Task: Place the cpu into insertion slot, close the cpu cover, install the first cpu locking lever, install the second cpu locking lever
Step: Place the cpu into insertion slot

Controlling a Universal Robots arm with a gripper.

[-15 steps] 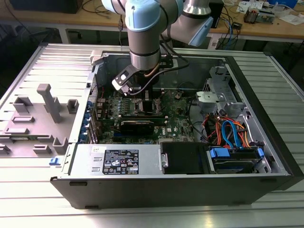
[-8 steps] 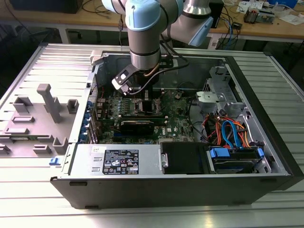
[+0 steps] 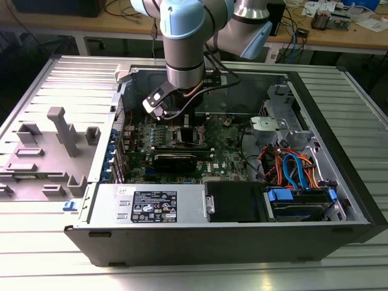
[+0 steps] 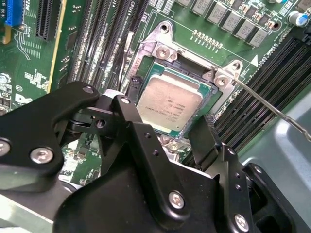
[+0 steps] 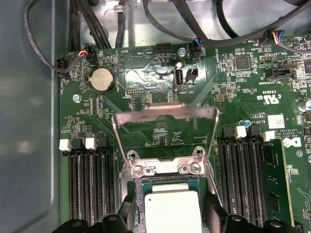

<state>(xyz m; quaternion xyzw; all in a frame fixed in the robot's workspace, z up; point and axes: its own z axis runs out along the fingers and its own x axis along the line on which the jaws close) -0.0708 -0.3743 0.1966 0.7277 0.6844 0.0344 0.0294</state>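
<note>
- Counting one pincer (image 5: 171, 204), lowered into one open computer case (image 3: 339, 182) on the table (image 3: 36, 260), with two black fingers (image 4: 146, 145) spread apart and clamped on nothing.
- Finding one cpu (image 4: 167, 104), silver top up, lying flat in the one insertion slot (image 4: 158, 48); lying between the two fingers in both wrist views, one finger just beside each flank. Cannot tell whether either finger touches the slot's rim.
- Noting one cpu cover (image 5: 165, 112) swung up and open beyond the slot, with green motherboard (image 5: 146, 63) visible through its square window; not closed over the chip.
- Seeing one thin locking lever (image 4: 272, 109) in the second wrist view, running out from a corner of the slot, raised and unlatched.
- Placing the pincer, in the exterior view, at 12 o'clock from one black rectangular block (image 3: 176, 160) on the board.
- Spotting grey fixture blocks (image 3: 63, 130) at 9 o'clock from the case in the exterior view, well apart from the pincer.
- Tallying one round coin cell (image 5: 103, 80) on the board, past the raised cover.
</note>
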